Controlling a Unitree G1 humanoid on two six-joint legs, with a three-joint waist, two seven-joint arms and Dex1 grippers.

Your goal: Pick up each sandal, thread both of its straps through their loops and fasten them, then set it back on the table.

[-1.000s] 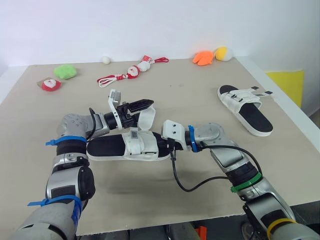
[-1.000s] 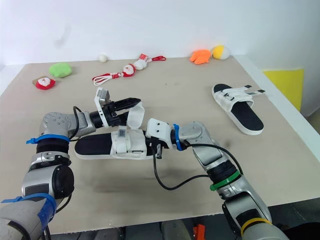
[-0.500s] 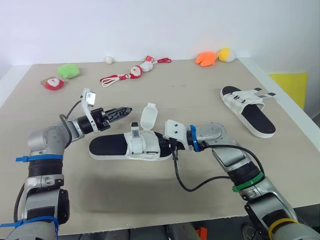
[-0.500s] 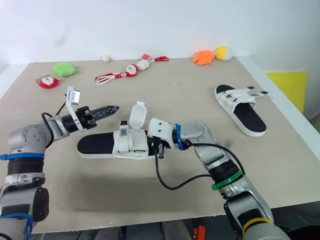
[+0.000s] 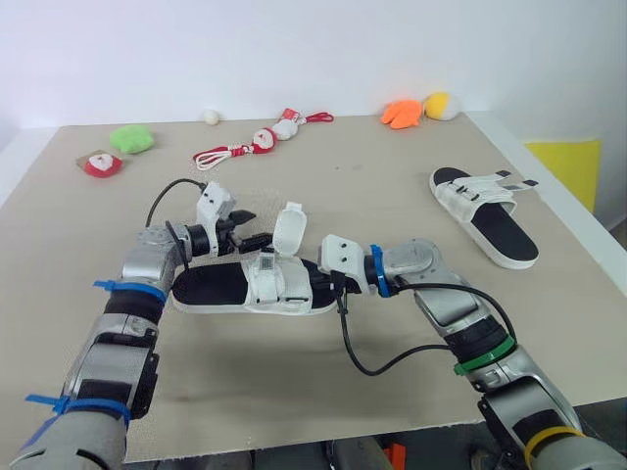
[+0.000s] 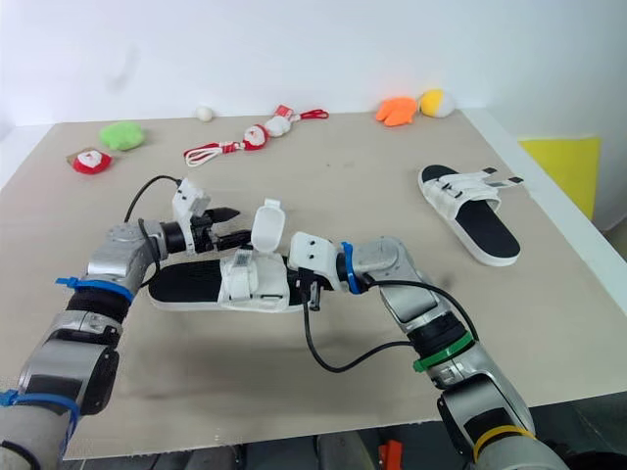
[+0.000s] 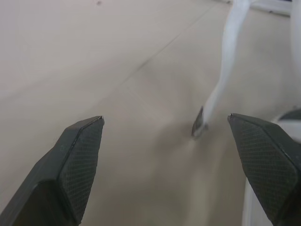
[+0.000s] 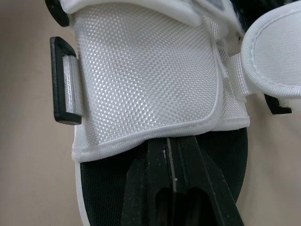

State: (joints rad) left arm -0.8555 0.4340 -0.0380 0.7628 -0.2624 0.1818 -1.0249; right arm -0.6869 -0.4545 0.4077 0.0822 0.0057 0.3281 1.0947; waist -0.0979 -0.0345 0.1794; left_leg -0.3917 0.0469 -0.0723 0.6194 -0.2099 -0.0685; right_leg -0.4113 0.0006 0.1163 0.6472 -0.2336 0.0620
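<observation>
Right now the near sandal (image 5: 211,287) lies flat on the counter (image 5: 392,166), with one strap (image 5: 289,227) standing upright. The left end effector (image 5: 250,229) hovers just beside that strap, on its left, fingers spread wide and touching nothing. The right end effector (image 8: 169,141) lies on the footbed at the sandal's right end, fingers pressed together, tips tucked under the white upper. A second sandal (image 5: 485,211) sits well apart, to the right.

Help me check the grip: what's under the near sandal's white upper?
The right gripper, fingers together, reaches under the white upper, over the black footbed. The fabric hides its fingertips.
</observation>
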